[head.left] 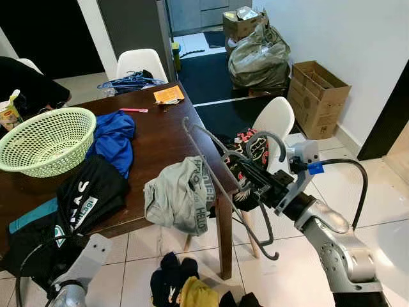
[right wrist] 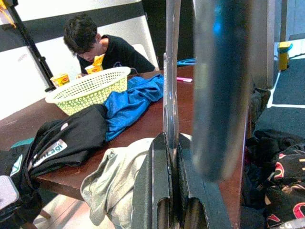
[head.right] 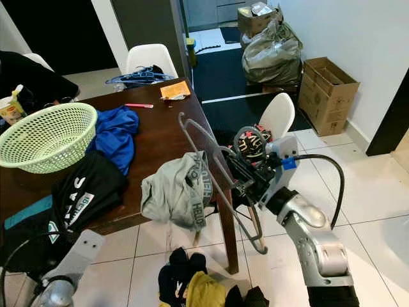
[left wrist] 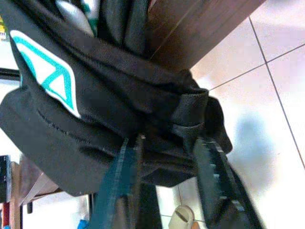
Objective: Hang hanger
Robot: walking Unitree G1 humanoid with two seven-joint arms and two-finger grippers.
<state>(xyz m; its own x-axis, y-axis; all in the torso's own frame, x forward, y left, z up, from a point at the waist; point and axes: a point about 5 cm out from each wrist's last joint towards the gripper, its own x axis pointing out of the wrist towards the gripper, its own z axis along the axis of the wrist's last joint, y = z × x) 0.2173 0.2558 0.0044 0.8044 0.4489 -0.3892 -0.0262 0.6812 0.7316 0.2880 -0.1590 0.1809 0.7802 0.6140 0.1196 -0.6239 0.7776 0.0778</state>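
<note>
Right wrist view first: my right gripper (right wrist: 170, 191) has its two black fingers pinched tight on the grey hanger (right wrist: 170, 71), the metal bar running straight up out from between them. From my head cameras the same hanger (head.left: 217, 182) sits in the air just off the corner of the brown table (head.left: 163, 125), tilted, with its hook end up beside my right gripper and one arm reaching up over the table edge. It touches nothing but my fingers as far as I can see.

On the table: a grey garment (head.left: 179, 195) drooping over the edge right beside the hanger, a blue shirt (head.left: 114, 137), a black shirt (head.left: 86, 192) with teal print, and a pale green basket (head.left: 45, 139). More hangers (head.left: 131, 82) lie piled on the white chair (head.left: 142, 64) at the far end. A person in black (right wrist: 102, 50) sits at the far side (seen past the basket).

My left gripper (left wrist: 167, 167) is down low by the table's near corner, fingers spread a bit apart, right up against the hanging black fabric but not clamping it that I can tell. Some clothes (head.left: 185, 288) lie on the floor below the table, and cardboard boxes (head.left: 316, 96) stand against the wall.
</note>
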